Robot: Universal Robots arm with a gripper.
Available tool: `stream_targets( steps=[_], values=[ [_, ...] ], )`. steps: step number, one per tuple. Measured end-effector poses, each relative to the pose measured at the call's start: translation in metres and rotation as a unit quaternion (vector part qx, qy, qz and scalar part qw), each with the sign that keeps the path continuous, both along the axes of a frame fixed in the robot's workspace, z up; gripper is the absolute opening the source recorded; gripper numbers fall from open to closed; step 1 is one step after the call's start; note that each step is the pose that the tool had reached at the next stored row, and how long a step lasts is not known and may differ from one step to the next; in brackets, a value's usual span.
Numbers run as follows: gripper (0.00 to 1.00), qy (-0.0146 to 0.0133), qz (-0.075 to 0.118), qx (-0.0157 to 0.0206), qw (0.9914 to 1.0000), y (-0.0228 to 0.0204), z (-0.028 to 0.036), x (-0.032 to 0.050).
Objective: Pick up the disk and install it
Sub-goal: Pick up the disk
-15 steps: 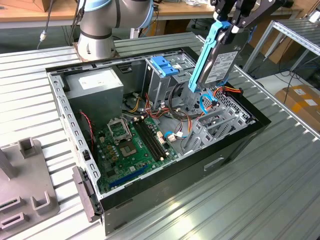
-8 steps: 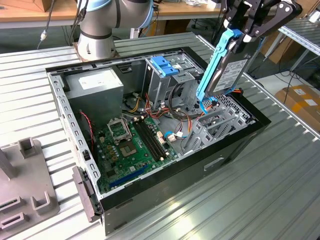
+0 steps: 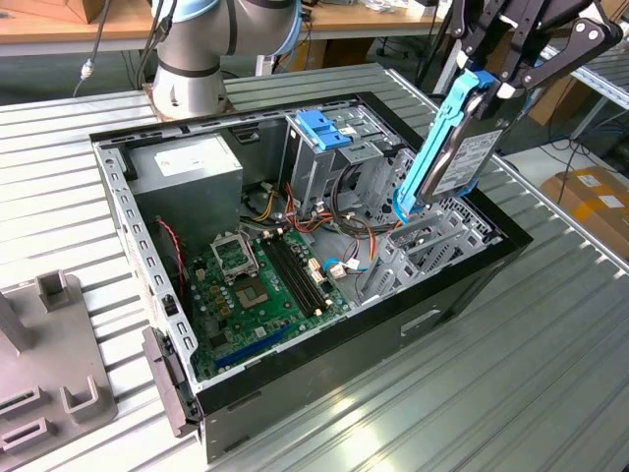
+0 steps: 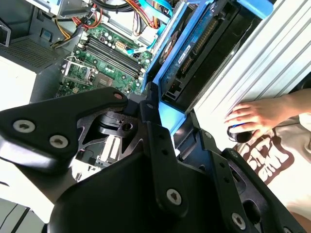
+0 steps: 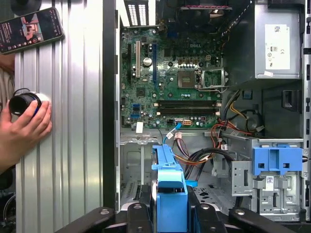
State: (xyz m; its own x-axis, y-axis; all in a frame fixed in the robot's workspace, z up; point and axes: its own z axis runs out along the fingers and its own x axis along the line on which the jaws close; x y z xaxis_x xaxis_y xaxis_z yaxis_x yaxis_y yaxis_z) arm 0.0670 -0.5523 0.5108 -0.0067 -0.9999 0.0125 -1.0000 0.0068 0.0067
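A: Disk [image 3: 454, 152], where?
B: Upper right of the exterior view, tilted on edge, lower end reaching the open computer case [image 3: 324, 379].
A: And the gripper [image 3: 486, 87]?
B: Closed tight on the disk's upper end, clamping its blue rails from both sides. Whether the lower end touches anything, can't tell.

Ribbed metal table [image 3: 550, 324], wooden bench [image 3: 39, 29] behind.

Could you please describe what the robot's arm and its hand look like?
The arm is a round silver-grey tube with pale blue joint caps. The hand is matte black, built from flat angular links fastened with silver screws.
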Motion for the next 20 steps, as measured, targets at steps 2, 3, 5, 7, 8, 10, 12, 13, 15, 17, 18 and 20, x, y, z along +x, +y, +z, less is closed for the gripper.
stream_targets(
  steps=[2, 3, 5, 7, 8, 10, 12, 13, 15, 17, 18, 20],
  values=[
    [0.36, 0.0, 0.0, 0.0, 1.0, -0.0001, 0.0, 0.0],
    [0.36, 0.0, 0.0, 0.0, 1.0, -0.0001, 0.0, 0.0],
    [0.36, 0.0, 0.0, 0.0, 1.0, -0.0001, 0.0, 0.0],
    [0.36, 0.0, 0.0, 0.0, 1.0, -0.0002, 0.0, 0.0],
    [0.36, 0.0, 0.0, 0.0, 1.0, -0.0002, 0.0, 0.0],
    [0.36, 0.0, 0.0, 0.0, 1.0, -0.0002, 0.0, 0.0],
    [0.36, 0.0, 0.0, 0.0, 1.0, -0.0002, 0.0, 0.0],
    [0.36, 0.0, 0.0, 0.0, 1.0, -0.0006, 0.0, 0.0],
    [0.36, 0.0, 0.0, 0.0, 1.0, -0.0026, 0.0, 0.0],
    [0.36, 0.0, 0.0, 0.0, 1.0, -0.0061, 0.0, 0.0],
    [0.36, 0.0, 0.0, 0.0, 1.0, -0.007, 0.0, 0.0],
    [0.36, 0.0, 0.0, 0.0, 1.0, -0.0102, 0.0, 0.0]
  ],
)
